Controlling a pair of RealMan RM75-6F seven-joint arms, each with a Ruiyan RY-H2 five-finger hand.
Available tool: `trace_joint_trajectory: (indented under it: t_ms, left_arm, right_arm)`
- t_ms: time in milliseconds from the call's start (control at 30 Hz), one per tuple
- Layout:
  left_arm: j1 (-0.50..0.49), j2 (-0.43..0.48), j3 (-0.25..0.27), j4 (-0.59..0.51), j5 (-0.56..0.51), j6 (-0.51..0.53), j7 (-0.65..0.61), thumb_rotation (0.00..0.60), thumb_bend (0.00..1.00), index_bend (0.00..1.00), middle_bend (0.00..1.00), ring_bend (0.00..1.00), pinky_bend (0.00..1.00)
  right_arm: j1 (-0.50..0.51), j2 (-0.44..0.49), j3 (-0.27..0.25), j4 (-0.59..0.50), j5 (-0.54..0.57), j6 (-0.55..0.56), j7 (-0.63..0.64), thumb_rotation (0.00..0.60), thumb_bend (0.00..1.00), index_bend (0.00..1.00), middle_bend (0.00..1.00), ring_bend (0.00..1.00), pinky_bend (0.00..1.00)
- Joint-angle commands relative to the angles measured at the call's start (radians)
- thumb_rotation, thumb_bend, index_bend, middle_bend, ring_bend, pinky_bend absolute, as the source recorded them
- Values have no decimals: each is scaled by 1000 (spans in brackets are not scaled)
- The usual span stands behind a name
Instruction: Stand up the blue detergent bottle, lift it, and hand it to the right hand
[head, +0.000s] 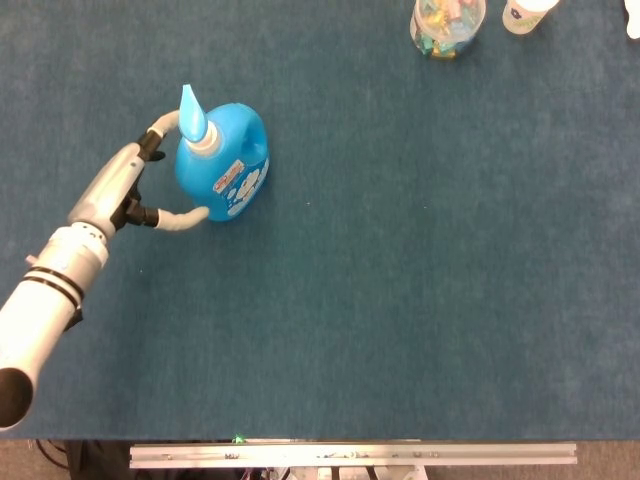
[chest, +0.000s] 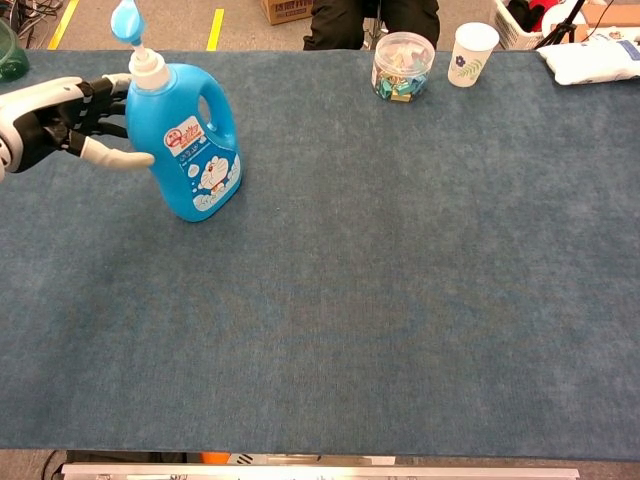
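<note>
The bottle (head: 222, 163) is standing upright just right of the left hand (head: 140, 188) — fingers spread wide around its body, touching, not yet gripping. Standing-up looks done; next, the fingers need closing firmly before lifting.

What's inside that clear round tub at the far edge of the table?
The clear tub holds a jumble of small colourful pieces, yellow, green, blue and pink, possibly clips; they are too small to name for sure. Whatever lies at the bottom is covered by the pile.
</note>
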Motion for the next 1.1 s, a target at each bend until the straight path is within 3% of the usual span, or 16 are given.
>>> trace_joint_trajectory:
  t_ms: [33,500,667,900,1100]
  left_arm:
    - [-14,-39,-20,20,-49,22,37,600,210,0,0,0,129]
    - [-26,-119,-63,48,-129,45,98,600,209,0,0,0,158]
    - [-27,-146,-67,87,-129,53,126,600,209,6,80,9,258]
    - [-27,-157,-72,120,-75,16,136,600,209,216,247,171,385]
    - [-46,-135,-89,159,34,-108,88,600,209,299,276,186,407]
  right_arm:
    - [-3,0,-2,4,2,1,3,600,6,220,305,192,205]
    - [-13,-1,-5,22,7,6,21,600,6,220,306,192,205]
    - [-17,1,-7,21,9,7,19,600,6,220,305,192,205]
    - [-21,6,-7,13,10,8,11,600,6,220,305,192,205]
    - [-24,10,-9,4,11,8,4,600,6,220,305,192,205]
